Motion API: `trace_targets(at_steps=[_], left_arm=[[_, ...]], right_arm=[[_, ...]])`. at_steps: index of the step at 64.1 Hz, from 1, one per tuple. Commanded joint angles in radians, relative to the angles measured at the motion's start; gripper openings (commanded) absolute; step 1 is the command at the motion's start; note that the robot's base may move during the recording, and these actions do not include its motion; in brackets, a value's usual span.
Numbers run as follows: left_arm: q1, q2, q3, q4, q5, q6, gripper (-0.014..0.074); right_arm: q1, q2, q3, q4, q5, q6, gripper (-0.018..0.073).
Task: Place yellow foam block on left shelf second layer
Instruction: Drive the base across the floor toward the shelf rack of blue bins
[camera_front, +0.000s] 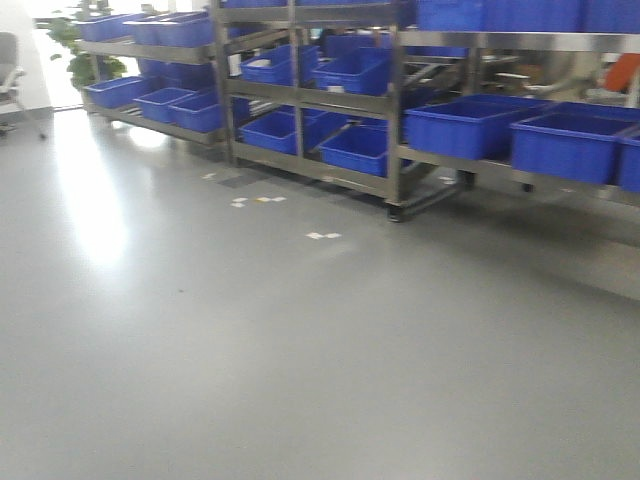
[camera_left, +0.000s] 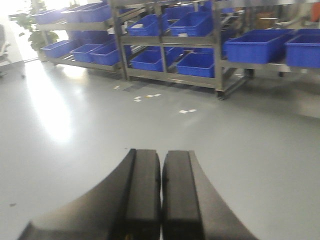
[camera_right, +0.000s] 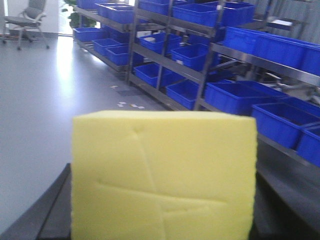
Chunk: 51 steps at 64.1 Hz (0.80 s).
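Observation:
The yellow foam block (camera_right: 162, 175) fills the lower middle of the right wrist view, with creases across its face. My right gripper (camera_right: 162, 210) is shut on it, one dark finger (camera_right: 55, 210) showing at each side. My left gripper (camera_left: 161, 170) is shut and empty, held over bare grey floor. Steel racks with tiers of blue bins stand across the floor ahead. The leftmost rack (camera_front: 150, 48) and the middle rack's steel rail (camera_front: 300, 95) show in the front view. The racks are well away from both grippers. Neither arm shows in the front view.
A wide grey floor (camera_front: 250, 350) lies between me and the racks, with small white tape marks (camera_front: 322, 236). A nearer rack at the right holds large blue bins (camera_front: 465, 125). An office chair (camera_right: 27, 17) and a plant (camera_front: 85, 60) stand at the far left.

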Motion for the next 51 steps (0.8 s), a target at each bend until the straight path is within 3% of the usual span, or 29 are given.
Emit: trace_targets(at_steps=[1,51], left_arm=[[-0.008,-0.015,0.028,-0.003,-0.086,-0.004,0.0136],[-0.008,-0.015,0.028,-0.003,-0.086,-0.004,0.0136]], right_arm=[[-0.007,0.015,-0.029,-0.005,-0.095,-0.002,0.0319],[-0.007,0.015,-0.029,-0.005,-0.095,-0.002,0.0319]])
